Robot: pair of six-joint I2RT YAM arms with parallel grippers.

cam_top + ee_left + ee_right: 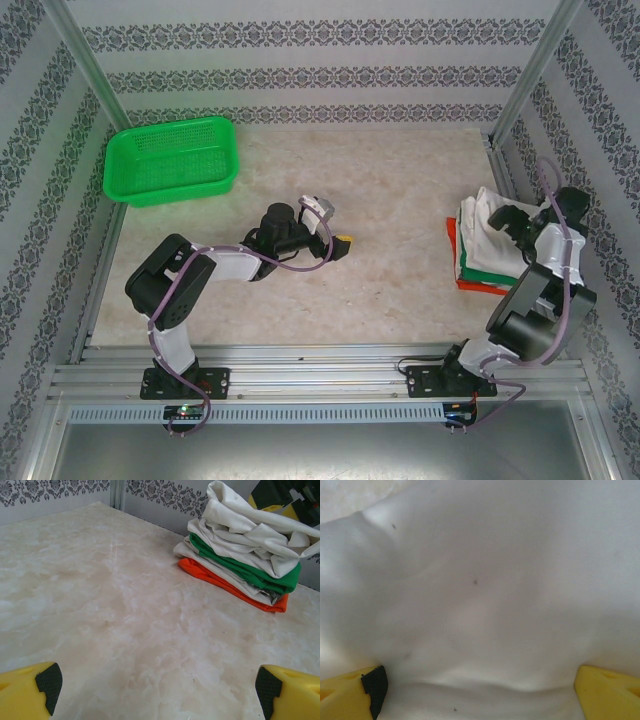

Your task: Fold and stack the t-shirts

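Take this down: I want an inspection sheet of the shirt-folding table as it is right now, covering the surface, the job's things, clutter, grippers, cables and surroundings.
Surface: pale marble-look tabletop, no stains seen.
Job's things: t-shirts folded in one stack at the right edge, white on top, green and orange-red layers below.
Clutter: green mesh basket at the far left, nothing seen inside.
Grippers: left gripper open above bare table; right gripper open over the stack's white cloth.
Cables: cables looped along both arms.
Surroundings: patterned walls, metal posts.
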